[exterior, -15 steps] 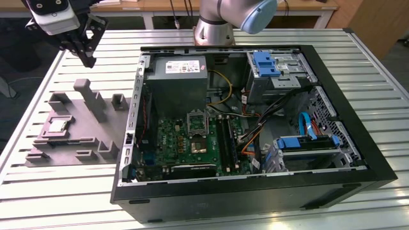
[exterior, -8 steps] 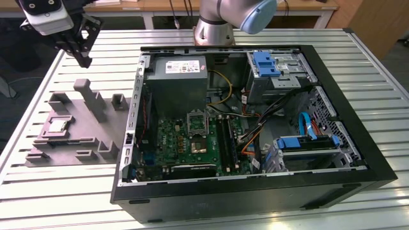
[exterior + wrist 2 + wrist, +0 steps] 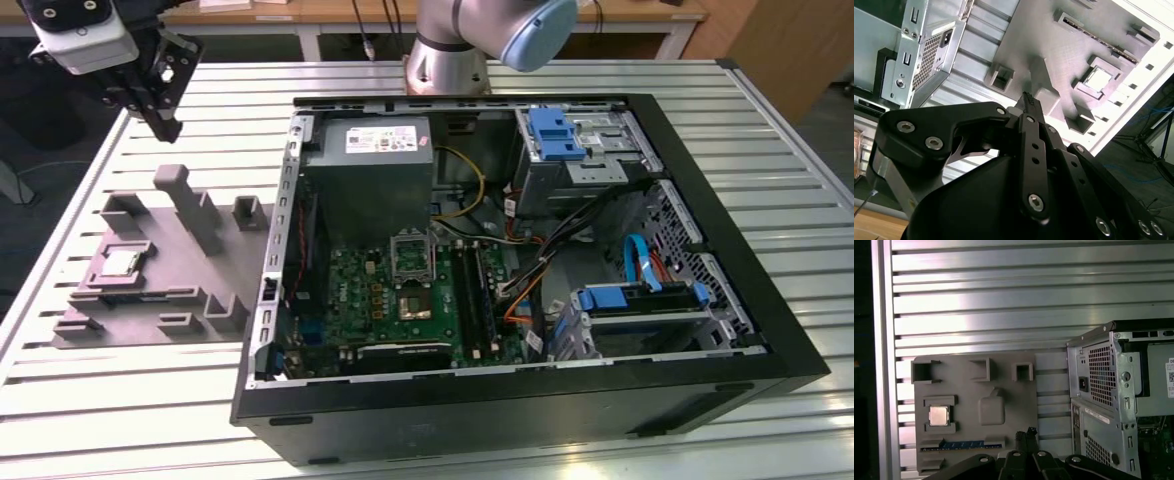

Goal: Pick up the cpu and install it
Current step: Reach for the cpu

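Note:
The cpu (image 3: 119, 262) is a small pale square chip lying flat in a recess of the grey holder plate (image 3: 151, 297), to the exterior view's left of the open computer case. Both wrist views show the cpu (image 3: 938, 415) (image 3: 1099, 79) in that recess. My gripper (image 3: 168, 130) hangs high above the table's far left, beyond the plate and well apart from the chip. Its black fingers (image 3: 1026, 434) (image 3: 1027, 98) are shut together with nothing between them. The silver socket (image 3: 411, 256) sits on the green board (image 3: 387, 305) inside the case.
The black case (image 3: 534, 405) lies on its side, open, with a power supply (image 3: 374, 160), cables and blue drive brackets (image 3: 554, 132) inside. Upright grey posts (image 3: 187, 200) rise from the holder plate. The slatted metal table (image 3: 120, 400) runs around both.

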Controlling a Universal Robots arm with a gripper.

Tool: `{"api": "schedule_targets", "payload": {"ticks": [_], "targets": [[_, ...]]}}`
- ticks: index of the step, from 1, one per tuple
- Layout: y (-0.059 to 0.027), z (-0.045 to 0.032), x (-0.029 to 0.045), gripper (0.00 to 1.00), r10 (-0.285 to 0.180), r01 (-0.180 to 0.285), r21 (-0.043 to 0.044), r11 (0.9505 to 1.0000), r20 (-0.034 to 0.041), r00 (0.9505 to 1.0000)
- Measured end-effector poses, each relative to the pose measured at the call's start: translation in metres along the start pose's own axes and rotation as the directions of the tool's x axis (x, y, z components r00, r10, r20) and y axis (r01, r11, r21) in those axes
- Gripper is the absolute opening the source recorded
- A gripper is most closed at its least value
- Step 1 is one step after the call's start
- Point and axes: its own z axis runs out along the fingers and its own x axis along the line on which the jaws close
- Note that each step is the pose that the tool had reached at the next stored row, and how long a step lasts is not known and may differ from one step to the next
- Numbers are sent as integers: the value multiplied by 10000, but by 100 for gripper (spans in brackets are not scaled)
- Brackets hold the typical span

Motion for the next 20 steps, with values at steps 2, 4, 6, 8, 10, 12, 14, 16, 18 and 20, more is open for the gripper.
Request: {"api": "schedule_targets", "payload": {"ticks": [2, 4, 6, 8, 10, 12, 14, 16, 18, 20], "targets": [[-2, 1, 21, 11, 0, 0, 0, 10000, 1, 10000], [-3, 1, 43, 11, 0, 0, 0, 10000, 1, 10000], [-4, 1, 58, 11, 0, 0, 0, 10000, 0, 10000], [-5, 2, 64, 11, -1, 1, 0, 10000, 0, 10000], [-5, 2, 68, 11, 0, 0, 0, 10000, 0, 10000], [-5, 2, 70, 11, 0, 0, 0, 10000, 0, 10000], [-6, 2, 75, 11, 1, -1, -1, 10000, 1, 10000], [-6, 2, 80, 11, 0, 0, 0, 10000, 1, 10000], [-7, 3, 87, 11, 0, 0, -1, 10000, 1, 10000], [-7, 4, 94, 11, 0, 0, 0, 10000, 0, 10000]]}}
